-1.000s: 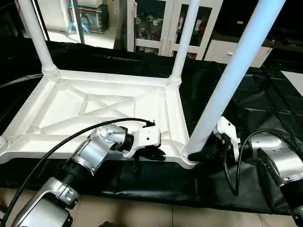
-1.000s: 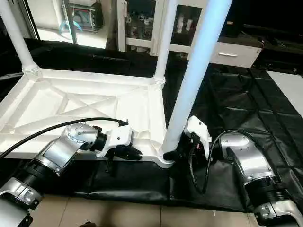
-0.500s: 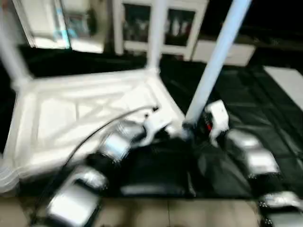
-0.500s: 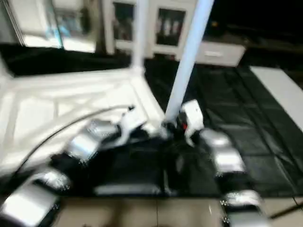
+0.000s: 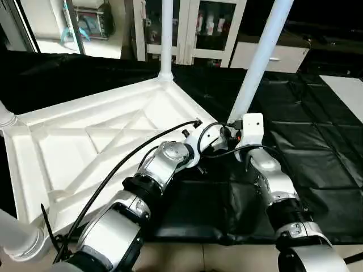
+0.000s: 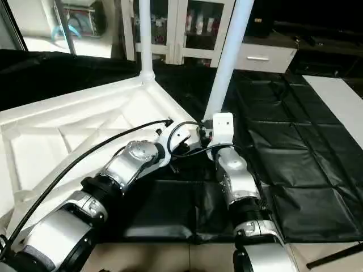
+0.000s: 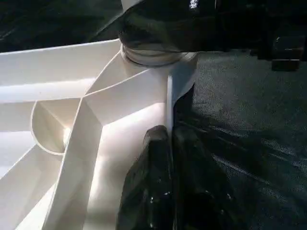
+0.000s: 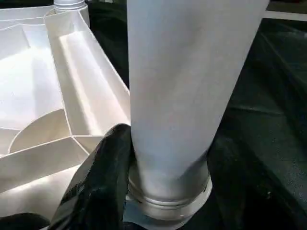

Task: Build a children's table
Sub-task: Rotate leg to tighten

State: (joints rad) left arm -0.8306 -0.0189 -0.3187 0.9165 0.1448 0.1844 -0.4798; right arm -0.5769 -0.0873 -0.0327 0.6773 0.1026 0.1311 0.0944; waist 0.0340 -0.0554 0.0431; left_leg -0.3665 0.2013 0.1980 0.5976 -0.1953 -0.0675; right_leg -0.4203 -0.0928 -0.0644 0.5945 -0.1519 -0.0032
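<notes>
The children's table lies upside down, its white ribbed top facing up on the black mat. My right gripper is shut on the base of the near-right leg, a black finger on each side just above the corner socket. Beside it, my left gripper is shut on the top's thin rim at that same corner. Another leg stands upright in the far corner. One more leg is at the left edge and one at the near left.
A black mat covers the worktop under and to the right of the table. White cabinets stand behind. A white sheet lies at the far right. A black cable runs along my left forearm. Tiled floor shows at the front.
The table has swung round, so the top now lies slantwise. Both grippers keep their holds at the same corner, now seen further out in front of me.
</notes>
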